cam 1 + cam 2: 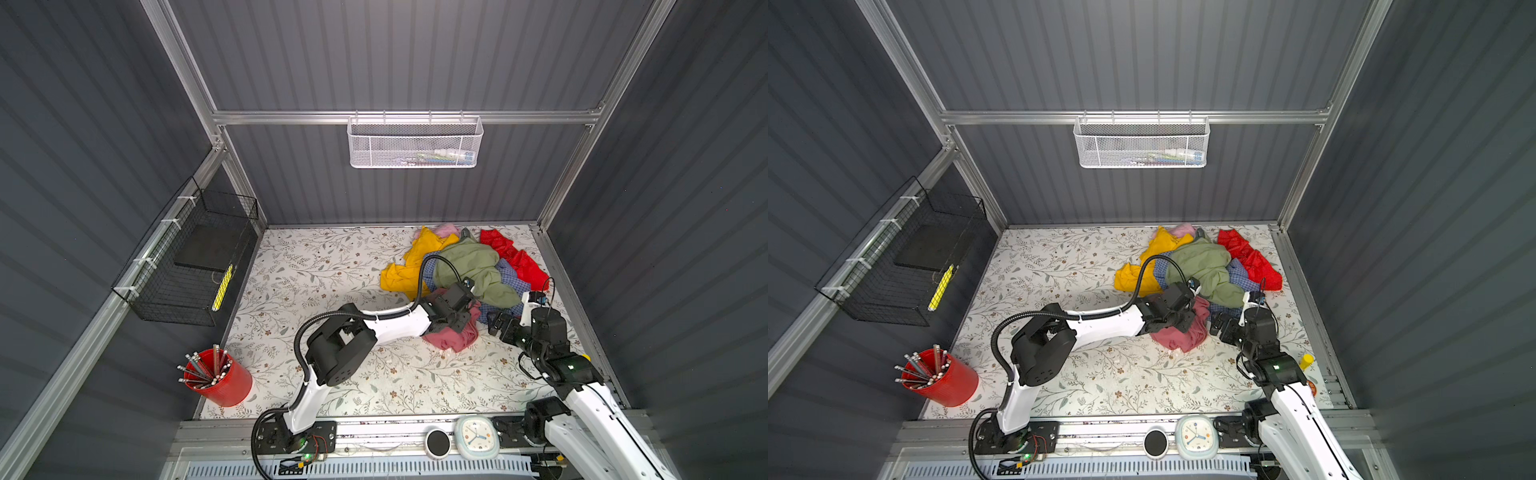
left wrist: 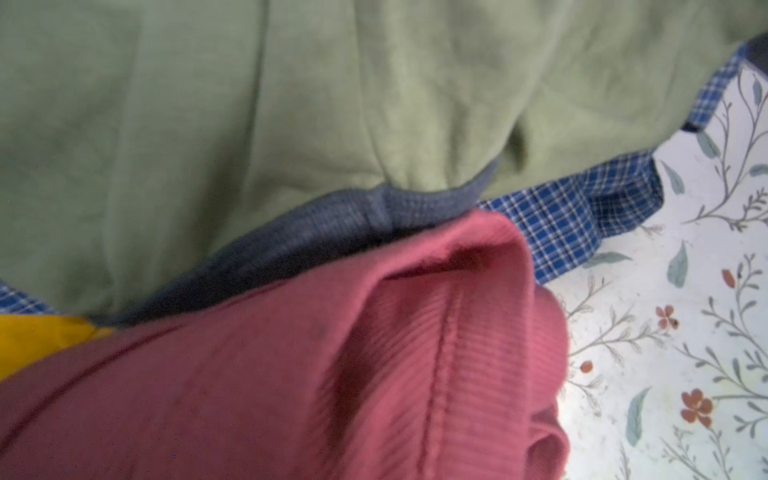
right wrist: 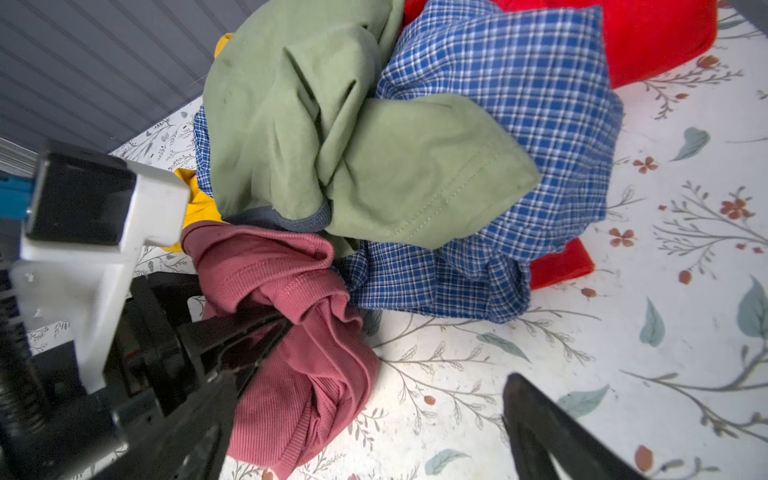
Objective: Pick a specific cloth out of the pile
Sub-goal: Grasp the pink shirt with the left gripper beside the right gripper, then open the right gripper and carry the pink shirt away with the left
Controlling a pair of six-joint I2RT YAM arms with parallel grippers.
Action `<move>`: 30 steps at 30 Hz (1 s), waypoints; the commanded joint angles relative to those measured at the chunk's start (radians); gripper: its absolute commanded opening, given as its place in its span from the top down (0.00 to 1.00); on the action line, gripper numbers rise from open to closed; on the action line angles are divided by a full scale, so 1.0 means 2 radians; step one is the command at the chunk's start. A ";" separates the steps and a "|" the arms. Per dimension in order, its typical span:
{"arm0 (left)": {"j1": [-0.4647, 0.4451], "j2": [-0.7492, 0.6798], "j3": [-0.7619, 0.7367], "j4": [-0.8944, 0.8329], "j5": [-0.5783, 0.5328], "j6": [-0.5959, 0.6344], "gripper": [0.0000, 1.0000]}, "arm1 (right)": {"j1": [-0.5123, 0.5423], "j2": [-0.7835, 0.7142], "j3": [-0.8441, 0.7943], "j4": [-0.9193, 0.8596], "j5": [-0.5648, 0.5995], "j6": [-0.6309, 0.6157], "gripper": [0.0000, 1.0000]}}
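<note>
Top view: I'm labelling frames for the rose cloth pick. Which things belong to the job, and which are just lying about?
Job: rose-pink cloth, pile, left hand gripping the cloth, right hand open.
Lying about: red pencil cup, clock, black wire basket, white mesh basket.

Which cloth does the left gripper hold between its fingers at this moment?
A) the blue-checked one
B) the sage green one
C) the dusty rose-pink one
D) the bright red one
C: in the right wrist view the left gripper is closed on a fold of the dusty rose-pink cloth, at the edge of the pile.
</note>
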 commanded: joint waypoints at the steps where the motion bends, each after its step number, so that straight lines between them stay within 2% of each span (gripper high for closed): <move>1: -0.001 -0.038 -0.028 0.025 -0.002 0.003 0.94 | -0.002 -0.006 -0.009 0.002 -0.010 0.002 0.01; 2: -0.001 -0.046 -0.033 0.028 -0.004 0.004 1.00 | -0.002 -0.006 -0.009 0.004 -0.012 0.002 0.02; 13: -0.001 -0.159 -0.096 0.043 -0.032 -0.003 1.00 | -0.002 -0.013 -0.014 0.016 -0.037 -0.004 0.04; 24: -0.001 -0.309 -0.139 0.016 -0.130 0.017 1.00 | -0.002 -0.026 -0.018 0.036 -0.052 -0.003 0.04; 30: 0.000 -0.364 -0.137 -0.002 -0.184 0.037 1.00 | -0.002 -0.028 -0.023 0.055 -0.073 -0.003 0.05</move>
